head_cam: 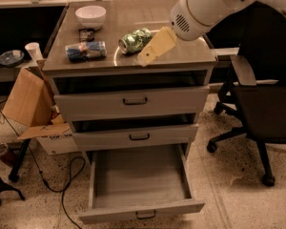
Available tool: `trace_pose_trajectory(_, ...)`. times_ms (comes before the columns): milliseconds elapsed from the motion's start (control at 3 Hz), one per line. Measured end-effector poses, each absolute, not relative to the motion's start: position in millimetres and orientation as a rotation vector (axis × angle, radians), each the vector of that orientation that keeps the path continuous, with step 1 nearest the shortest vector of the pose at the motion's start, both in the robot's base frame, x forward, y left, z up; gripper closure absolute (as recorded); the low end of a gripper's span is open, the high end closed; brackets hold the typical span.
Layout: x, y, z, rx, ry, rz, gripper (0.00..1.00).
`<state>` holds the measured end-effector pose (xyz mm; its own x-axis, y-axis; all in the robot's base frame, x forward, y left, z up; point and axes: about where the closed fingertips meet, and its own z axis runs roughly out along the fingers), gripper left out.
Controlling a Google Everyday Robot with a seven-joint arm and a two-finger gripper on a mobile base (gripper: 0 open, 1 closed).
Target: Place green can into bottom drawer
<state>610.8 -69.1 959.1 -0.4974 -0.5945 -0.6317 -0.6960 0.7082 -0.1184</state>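
**Claw higher than the can, drawer waiting open below**

The green can [135, 39] lies on its side on the worktop [133, 13], near the front edge and a little right of centre, with its silver end facing left. Lying flat like that, it looks liable to roll if nudged rather than gripped.

The claw [147, 57] hangs just to the right of the can, slanting down toward the front edge. Its tip is still well above the can's height, and I cannot make out any contact between them. From here I cannot tell whether the claw is apart or together, but the can is plainly not lifted. My guess is that the arm has come in from the right so as to take the can across its round body.

The bottom drawer [140, 178] is pulled well out, while the two drawers above it are only slightly ajar. That leaves no clear drop straight down from the worktop's front edge.

A blue can [86, 50] and a white bowl [90, 15] sit further left, well apart from the green can and out of the arm's way.
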Motion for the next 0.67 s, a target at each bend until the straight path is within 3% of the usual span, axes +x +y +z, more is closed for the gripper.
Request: trace_pose_trajectory(667,664,-50,930,-0.835,2.233,0.179,0.0)
